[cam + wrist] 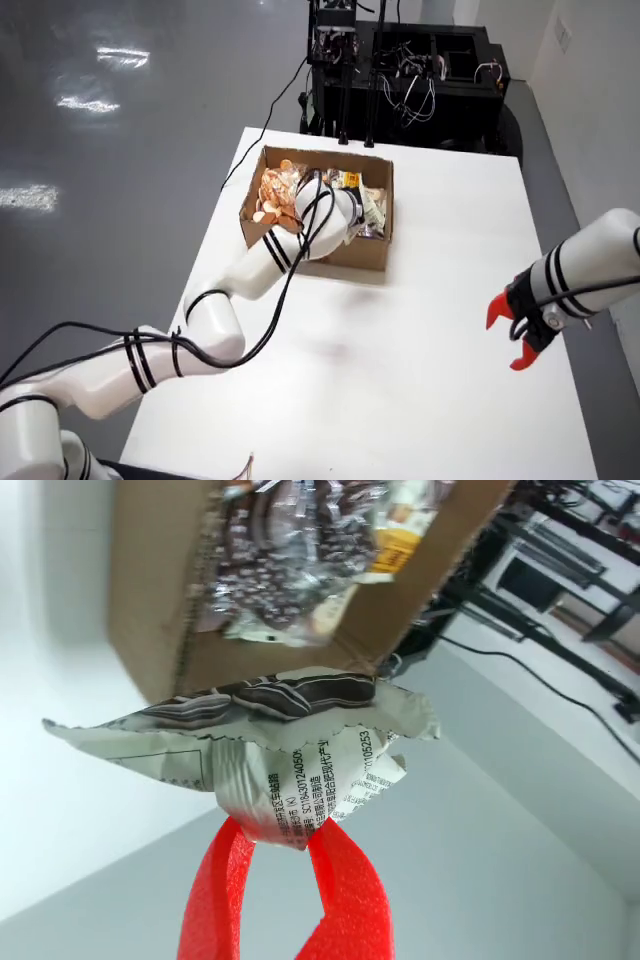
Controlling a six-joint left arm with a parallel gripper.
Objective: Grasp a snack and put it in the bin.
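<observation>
— We are seeing a crinkled, glossy foil-like snack packet (290,745) with printed text, pinched between smooth red plastic-looking fingers (345,890). And the bin?

— We are looking at a plain brown cardboard box (370,250), matt, holding shiny wrappers (365,200). At its six o'clock the white table (420,360) is showing smooth and matt; at nine o'clock the grey floor (110,150) is gleaming, polished.

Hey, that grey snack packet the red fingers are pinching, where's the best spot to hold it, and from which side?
Judging by the wrist view, grip the snack packet by its flat crimped seam flap at the bottom middle, coming from below as the gripper does. The flap is thin and flat enough for the fingers to close on; the body looks puffy and crinkled.
</observation>
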